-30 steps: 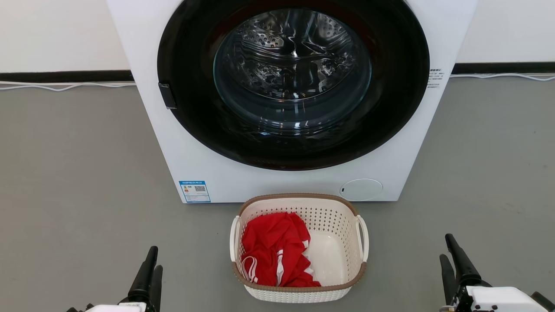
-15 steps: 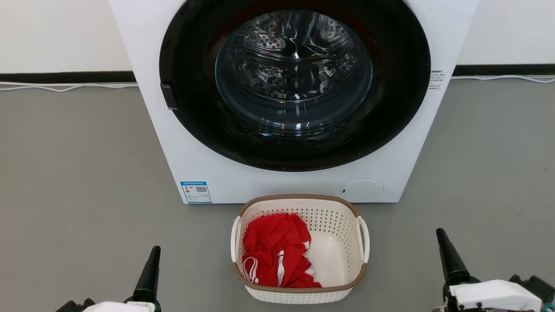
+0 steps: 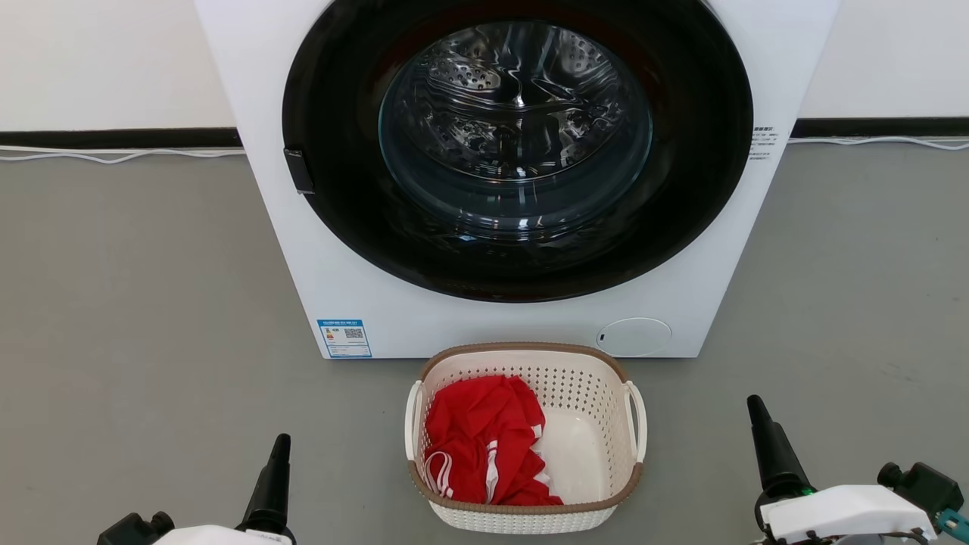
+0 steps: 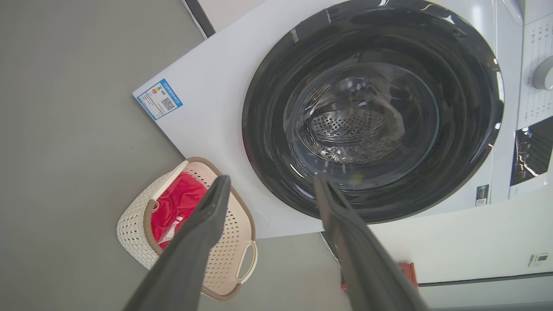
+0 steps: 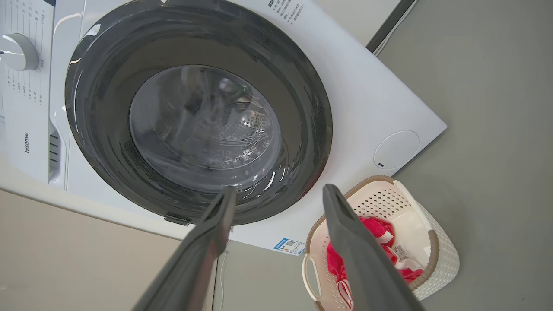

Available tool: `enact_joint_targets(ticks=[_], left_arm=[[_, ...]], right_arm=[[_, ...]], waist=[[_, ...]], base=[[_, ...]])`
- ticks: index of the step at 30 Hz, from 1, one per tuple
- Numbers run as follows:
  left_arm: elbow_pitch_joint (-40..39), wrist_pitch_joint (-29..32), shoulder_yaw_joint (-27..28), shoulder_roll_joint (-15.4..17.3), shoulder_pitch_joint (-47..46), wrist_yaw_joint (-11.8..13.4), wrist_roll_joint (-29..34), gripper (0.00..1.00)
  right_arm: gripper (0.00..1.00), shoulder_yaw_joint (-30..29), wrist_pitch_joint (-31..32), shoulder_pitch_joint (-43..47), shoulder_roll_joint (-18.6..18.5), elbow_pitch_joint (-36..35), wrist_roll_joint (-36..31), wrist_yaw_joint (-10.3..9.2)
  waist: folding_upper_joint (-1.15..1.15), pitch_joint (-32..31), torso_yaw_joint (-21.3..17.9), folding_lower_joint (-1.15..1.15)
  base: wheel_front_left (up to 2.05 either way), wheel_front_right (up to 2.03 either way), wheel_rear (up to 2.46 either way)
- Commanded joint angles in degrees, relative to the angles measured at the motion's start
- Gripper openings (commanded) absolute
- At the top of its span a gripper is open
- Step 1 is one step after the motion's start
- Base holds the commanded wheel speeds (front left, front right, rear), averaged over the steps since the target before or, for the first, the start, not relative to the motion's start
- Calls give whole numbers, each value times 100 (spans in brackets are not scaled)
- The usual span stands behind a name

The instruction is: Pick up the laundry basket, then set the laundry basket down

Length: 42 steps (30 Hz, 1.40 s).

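The laundry basket [image 3: 522, 518] is sitting on the grey floor [image 3: 151, 341] just in front of the washing machine [image 3: 515, 333], with a red garment [image 3: 477, 439] bunched in its left half. The left gripper [image 4: 272, 180] and right gripper [image 5: 280, 189] are hovering either side, well clear, fingers spread wide, holding nothing.

Plain grey floor [image 3: 136, 318] — the white washing machine [image 3: 469, 329] sits on it, the laundry basket [image 3: 522, 518] just in front, and a white cable [image 3: 113, 156] trails along by the wall.
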Motion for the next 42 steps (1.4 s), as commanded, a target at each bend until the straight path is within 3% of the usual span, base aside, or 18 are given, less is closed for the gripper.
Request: enact_joint_targets(ticks=[1, 42], left_arm=[[-177, -86, 40, 49, -59, 15, 245, 100], [-339, -776, 10, 88, 153, 152, 3284, 100]], right_arm=[[100, 75, -114, -131, -65, -166, -285, 17], [100, 213, -804, -93, -101, -175, -3533, 31]], waist=[[0, -4, 6, -1], [0, -49, -17, -1]], base=[[0, 0, 0], [0, 0, 0]])
